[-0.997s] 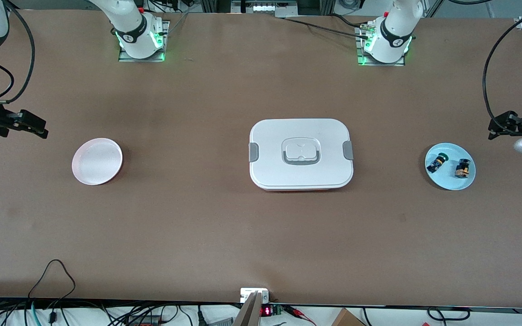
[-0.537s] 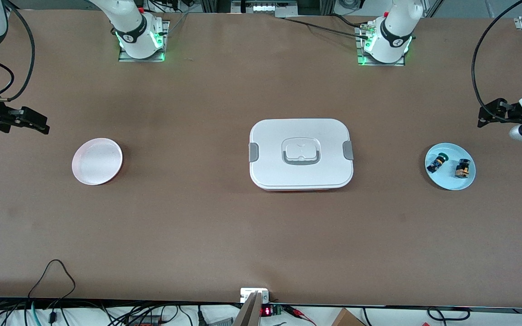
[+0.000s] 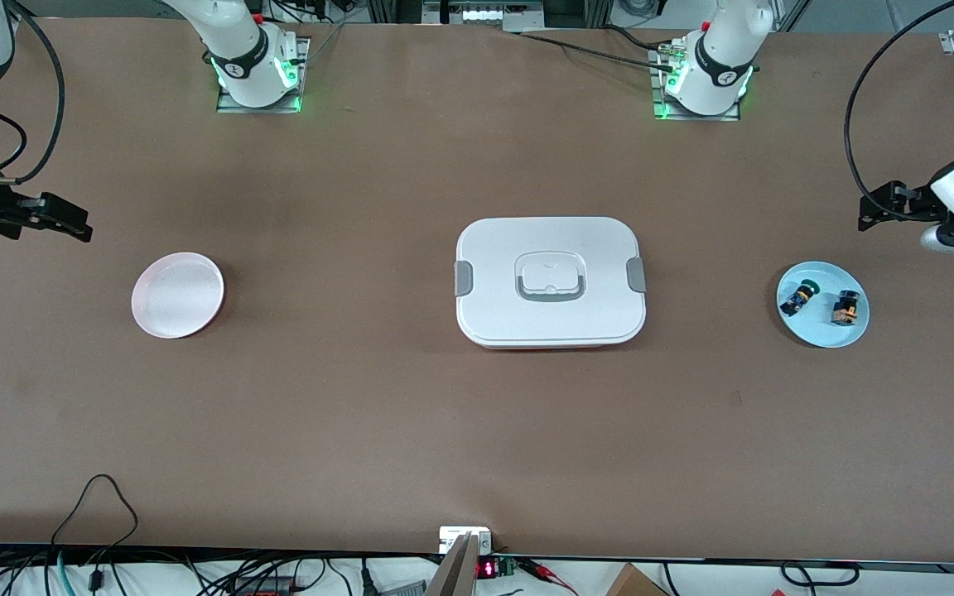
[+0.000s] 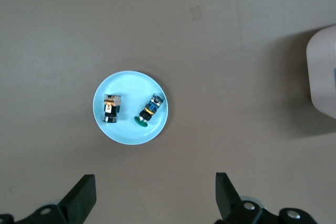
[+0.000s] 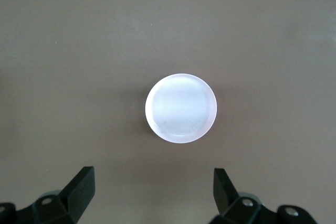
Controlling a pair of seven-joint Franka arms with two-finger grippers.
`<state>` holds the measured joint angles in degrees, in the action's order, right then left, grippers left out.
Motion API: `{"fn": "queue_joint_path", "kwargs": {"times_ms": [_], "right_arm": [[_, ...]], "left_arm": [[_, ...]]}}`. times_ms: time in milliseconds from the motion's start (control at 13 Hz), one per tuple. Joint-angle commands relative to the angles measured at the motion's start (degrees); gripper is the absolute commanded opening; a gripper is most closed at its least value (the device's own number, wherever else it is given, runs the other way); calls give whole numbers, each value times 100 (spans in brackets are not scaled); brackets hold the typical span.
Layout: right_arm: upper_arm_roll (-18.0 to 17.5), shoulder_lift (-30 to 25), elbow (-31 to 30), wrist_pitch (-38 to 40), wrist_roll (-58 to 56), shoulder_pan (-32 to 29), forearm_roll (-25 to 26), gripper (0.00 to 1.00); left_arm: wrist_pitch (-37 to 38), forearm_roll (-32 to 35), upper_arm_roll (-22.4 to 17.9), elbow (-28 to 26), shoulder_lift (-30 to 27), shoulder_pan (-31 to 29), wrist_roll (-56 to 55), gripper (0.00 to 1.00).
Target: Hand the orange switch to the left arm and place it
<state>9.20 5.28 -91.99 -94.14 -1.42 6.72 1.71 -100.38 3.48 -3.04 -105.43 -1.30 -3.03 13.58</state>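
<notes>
- Left gripper (image 4: 152, 203): black two-finger unit, fingers spread wide with nothing between them, held in the air over bare table at the left arm's end, just beside the round light-blue plate (image 3: 823, 331).
- Right gripper (image 5: 152, 200): black two-finger unit, likewise spread wide and empty, in the air over bare table at the right arm's end, near the round white plate (image 3: 177, 295).
- Orange switch (image 3: 845, 309): small black cylindrical push-button with orange cap, lying on its side on the light-blue plate, untouched.
- Green-capped black switch (image 3: 797, 298): lies on the same plate, beside the orange switch and apart from it, toward the box.
- White plate: bare, resting flat on the table.
- Box (image 3: 550, 281): large white rounded-rectangular plastic lunch box with grey side clips and recessed lid handle, lid on, at mid-table between the two plates and well apart from each.
- Brown table (image 3: 477, 430): carries all items; the arms' bases stand along its edge farthest from the front camera.
</notes>
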Motion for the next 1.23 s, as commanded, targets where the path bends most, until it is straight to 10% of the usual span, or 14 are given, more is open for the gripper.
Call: {"fn": "queue_joint_path", "kwargs": {"times_ms": [0, 1150], "right_arm": [[-15, -35, 94, 151, -69, -4, -31, 100], [-6, -35, 111, 151, -60, -22, -22, 100]], "left_arm": [[-52, -119, 13, -197, -212, -31, -512, 100], [599, -198, 49, 251, -10, 40, -778, 100]]}}
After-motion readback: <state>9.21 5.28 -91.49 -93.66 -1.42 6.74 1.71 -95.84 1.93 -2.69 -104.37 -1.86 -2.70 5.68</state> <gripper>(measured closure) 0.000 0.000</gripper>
